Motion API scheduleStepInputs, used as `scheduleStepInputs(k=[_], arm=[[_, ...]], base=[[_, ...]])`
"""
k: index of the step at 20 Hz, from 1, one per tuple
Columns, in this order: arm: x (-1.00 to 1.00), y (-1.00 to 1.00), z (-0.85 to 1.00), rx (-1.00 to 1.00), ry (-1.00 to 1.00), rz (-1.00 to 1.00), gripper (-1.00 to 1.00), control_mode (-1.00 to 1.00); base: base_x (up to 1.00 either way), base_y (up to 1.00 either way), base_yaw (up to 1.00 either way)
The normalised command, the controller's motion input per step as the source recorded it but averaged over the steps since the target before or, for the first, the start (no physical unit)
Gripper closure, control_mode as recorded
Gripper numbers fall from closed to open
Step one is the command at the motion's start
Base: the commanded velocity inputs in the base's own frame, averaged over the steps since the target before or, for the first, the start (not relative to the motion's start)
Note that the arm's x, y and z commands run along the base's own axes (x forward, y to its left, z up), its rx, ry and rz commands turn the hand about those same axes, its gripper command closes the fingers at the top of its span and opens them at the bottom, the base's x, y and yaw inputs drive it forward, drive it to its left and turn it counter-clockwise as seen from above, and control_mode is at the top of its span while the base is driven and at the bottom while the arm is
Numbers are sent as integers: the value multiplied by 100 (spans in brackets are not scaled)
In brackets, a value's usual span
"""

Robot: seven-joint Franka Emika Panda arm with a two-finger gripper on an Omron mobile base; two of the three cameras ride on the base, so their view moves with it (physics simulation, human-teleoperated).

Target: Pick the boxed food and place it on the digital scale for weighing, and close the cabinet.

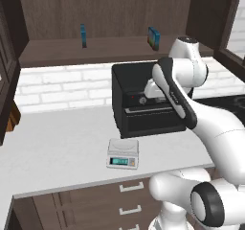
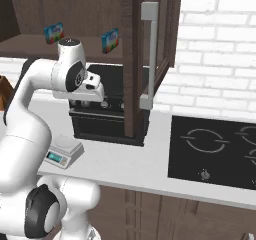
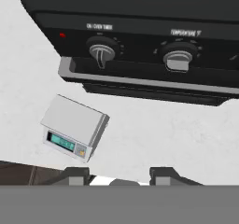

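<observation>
The gripper [image 3: 119, 174] hangs above the white tabletop [image 1: 57, 143], in front of the black toaster oven [image 1: 143, 102]; its fingertips [image 3: 74, 174] stand apart with nothing between them. The digital scale [image 1: 123, 153] sits near the tabletop's front edge, just before the oven, its platform bare. The boxed food [image 2: 110, 40] stands upright on the cabinet [image 2: 135, 59] shelf above the oven, another box [image 2: 53, 32] farther along the shelf. The cabinet door [image 2: 155, 49] stands open.
</observation>
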Motion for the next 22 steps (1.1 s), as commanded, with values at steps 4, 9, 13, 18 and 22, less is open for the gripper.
scheduleStepInputs(k=[4,9,13,18,22], arm=[[-38,1,0,0,0,0,-100,-100],[-69,0,11,0,-17,0,-100,-100],[-41,-1,53,0,-41,0,-100,-100],[-31,-2,62,0,-33,0,-100,-100],[-34,0,68,0,-23,0,-100,-100]], base=[[0,0,0],[0,0,0],[0,0,0],[0,0,0],[0,0,0]])
